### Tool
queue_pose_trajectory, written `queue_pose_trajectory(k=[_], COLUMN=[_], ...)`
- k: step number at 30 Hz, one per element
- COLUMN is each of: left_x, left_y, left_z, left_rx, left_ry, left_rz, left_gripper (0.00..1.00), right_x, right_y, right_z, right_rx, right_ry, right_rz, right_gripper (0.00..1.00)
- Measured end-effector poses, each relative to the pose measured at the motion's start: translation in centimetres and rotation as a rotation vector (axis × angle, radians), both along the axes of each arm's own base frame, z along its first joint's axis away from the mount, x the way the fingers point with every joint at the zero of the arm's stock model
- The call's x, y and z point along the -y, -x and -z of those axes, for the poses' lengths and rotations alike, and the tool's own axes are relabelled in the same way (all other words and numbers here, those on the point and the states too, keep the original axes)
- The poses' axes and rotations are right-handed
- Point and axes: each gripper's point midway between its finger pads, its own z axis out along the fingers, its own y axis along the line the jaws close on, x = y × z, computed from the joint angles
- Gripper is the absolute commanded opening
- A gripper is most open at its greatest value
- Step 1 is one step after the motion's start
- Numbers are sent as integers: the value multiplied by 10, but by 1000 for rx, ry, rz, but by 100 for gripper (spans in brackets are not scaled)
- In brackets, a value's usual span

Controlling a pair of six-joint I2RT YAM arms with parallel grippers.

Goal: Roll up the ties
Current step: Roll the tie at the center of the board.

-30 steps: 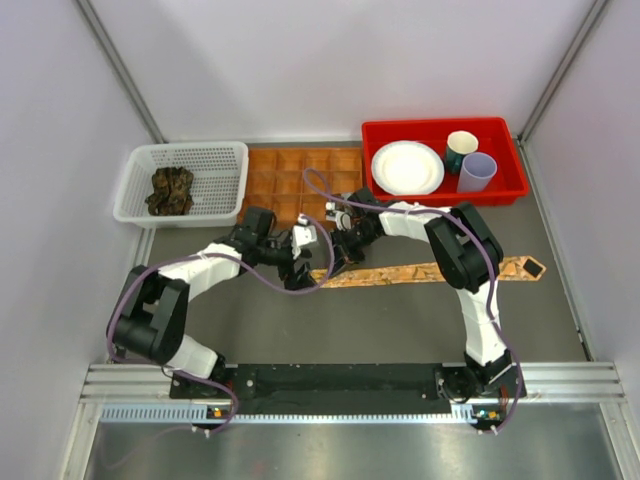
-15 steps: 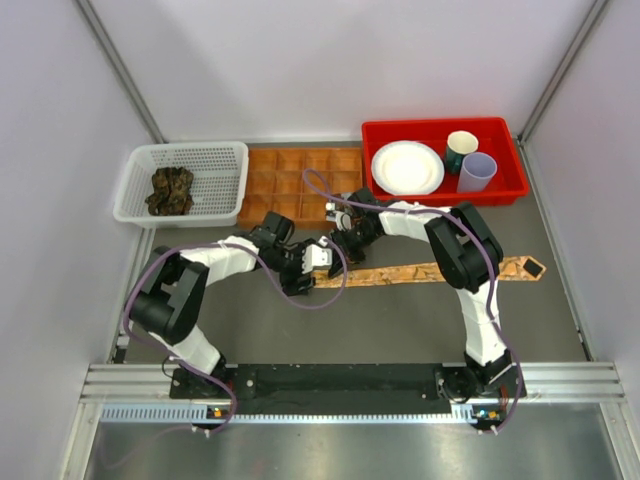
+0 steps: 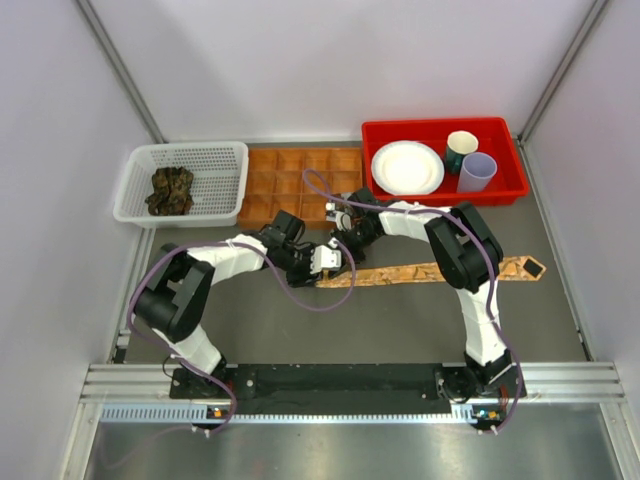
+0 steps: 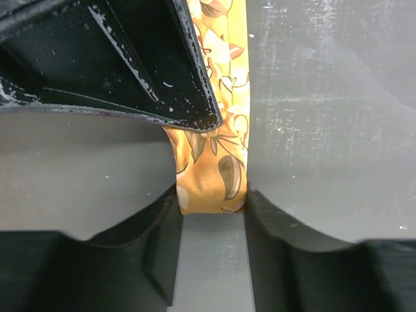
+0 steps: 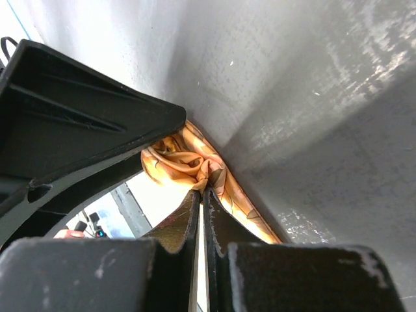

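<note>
Here the tie (image 3: 395,273) lies flat across the middle of the table (image 3: 400,320), running left to right. Its wide pointed end is far out to the right and its narrow end is at the left, where both grippers meet.

The left gripper (image 4: 212,195) straddles that narrow end. Its fingers (image 4: 263,218) have closed in on the cloth, one against each edge, and the end of the tie sits squarely in the gap. The right gripper (image 5: 202,192) is just behind it on the same strip. Its jaws are pressed together with a bunched fold of orange cloth pinched at the tips, and the rest of the strip trails off along the table.

The left arm has its elbow folded out to the left. Its forearm reaches right and away from the base, and its wrist is turned down onto the tie. The right arm rises from its base to a high elbow above the tie's middle. From there its forearm stretches left and its wrist dips toward the narrow end.

A dark tie (image 3: 171,190) sits bundled in the basket (image 3: 225,160) at the far left, well apart from both grippers.
</note>
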Motion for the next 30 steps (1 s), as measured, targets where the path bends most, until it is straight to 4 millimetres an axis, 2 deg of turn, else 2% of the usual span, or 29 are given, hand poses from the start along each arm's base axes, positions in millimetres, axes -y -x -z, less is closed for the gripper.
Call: queue_pose_trajectory(k=[7, 13, 16, 21, 28, 30], left_x=[5, 25, 33, 32, 32, 31], left_y=[0, -1, -2, -2, -3, -2], left_z=[-8, -22, -17, -5, 0, 1], left_rx=[-32, -31, -40, -61, -64, -57], left_ry=[11, 33, 24, -12, -76, -87], left_rz=[-25, -7, 10, 11, 36, 50], left_gripper=[38, 38, 39, 40, 30, 29], right_x=[0, 0, 0, 0, 0, 0], right_y=[0, 0, 0, 0, 0, 0], right_z=[0, 0, 0, 0, -1, -1], right_rx=[0, -2, -1, 2, 3, 2], right_ry=[-1, -5, -6, -10, -20, -22], right_rz=[-3, -4, -6, -10, -15, -16], right_gripper=[0, 0, 0, 0, 0, 4])
